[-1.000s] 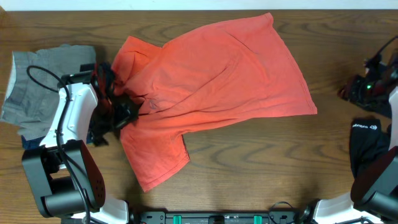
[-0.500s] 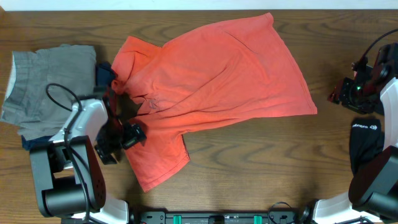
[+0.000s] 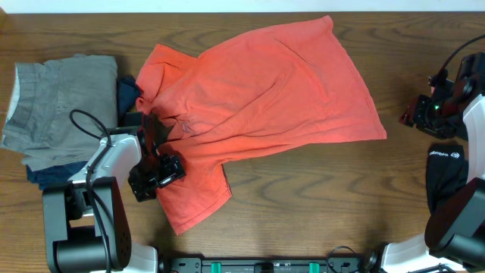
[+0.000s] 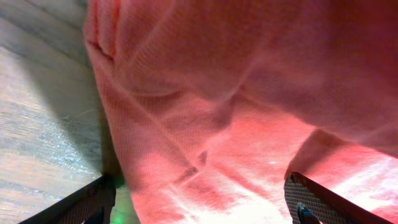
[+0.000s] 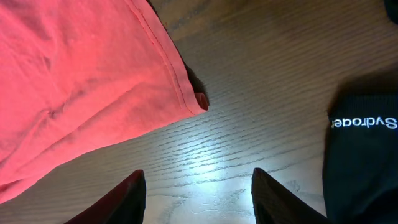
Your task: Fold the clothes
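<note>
1. Brown wooden table point(image 3: 303, 205) under both arms; the coral T-shirt point(image 3: 265, 91) lies spread and rumpled across its middle
2. Its long axis runs across the table on a slight slant, neck end near my left gripper point(image 3: 155, 176), hem towards my right gripper point(image 3: 418, 115)
3. Left gripper: jaws wide, set over the sleeve's edge, cloth filling the gap between them, nothing pinched; I cannot tell whether it touches
4. Right gripper: jaws part open above bare wood, hem corner just ahead, black garment point(image 5: 367, 155) off to its side
5. A folded grey garment point(image 3: 57, 106) sits beyond the left gripper's outer side
</note>
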